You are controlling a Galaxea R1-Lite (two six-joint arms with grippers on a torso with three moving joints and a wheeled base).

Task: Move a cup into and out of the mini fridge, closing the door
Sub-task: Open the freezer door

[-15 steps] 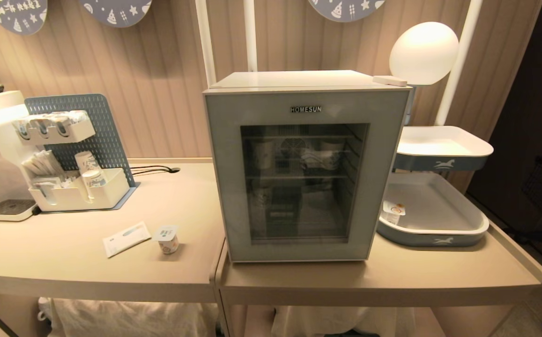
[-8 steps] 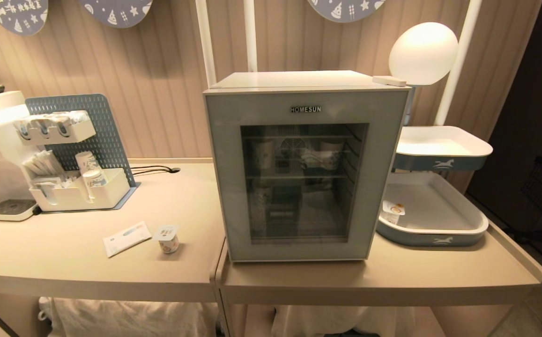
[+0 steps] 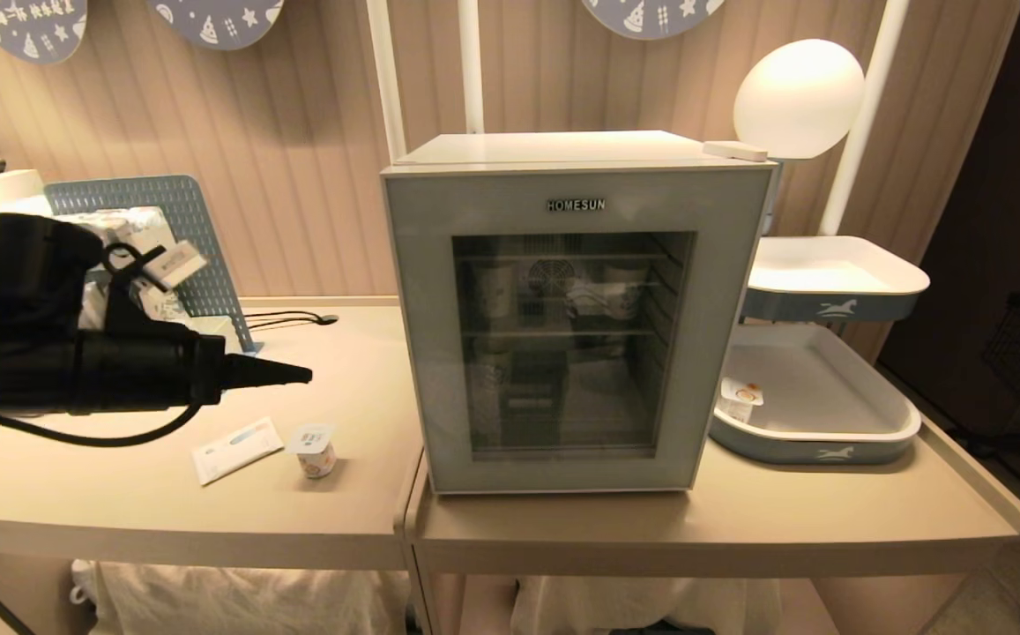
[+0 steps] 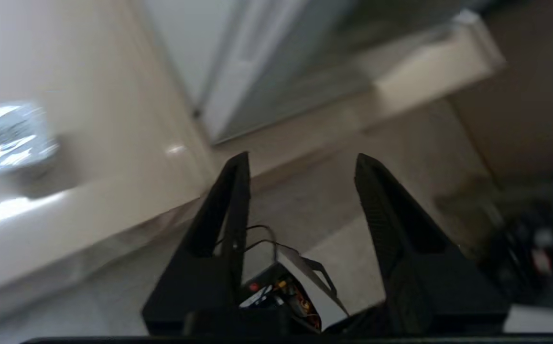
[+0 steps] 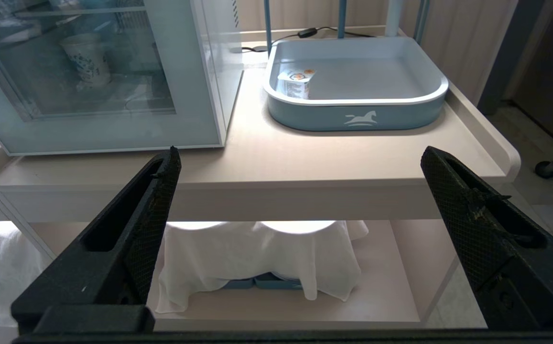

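The cup (image 3: 315, 449), a short white tub with a flat foil lid, stands upright on the left table (image 3: 122, 503), a little left of the mini fridge (image 3: 576, 154). The fridge's glass-windowed door (image 3: 439, 335) is shut, and paper cups show on the wire shelves behind the glass. My left gripper (image 3: 298, 375) reaches in level from the left, above the table, with its tip higher than the cup and nearer to me, not touching it. In the left wrist view the left gripper (image 4: 301, 157) is open and holds nothing. My right gripper (image 5: 300, 153) hangs open, low before the right table.
A paper sachet (image 3: 237, 449) lies left of the cup. A blue pegboard (image 3: 188, 238) stands behind my left arm. On the right table a grey-blue tray (image 3: 818, 445) holds a second small tub (image 3: 739, 399); another tray (image 3: 836, 282) and a round lamp (image 3: 799, 97) sit above it.
My left arm has swung into the head view from the left and now stretches over the left table, hiding the white organiser. The cup, fridge and door have not moved.
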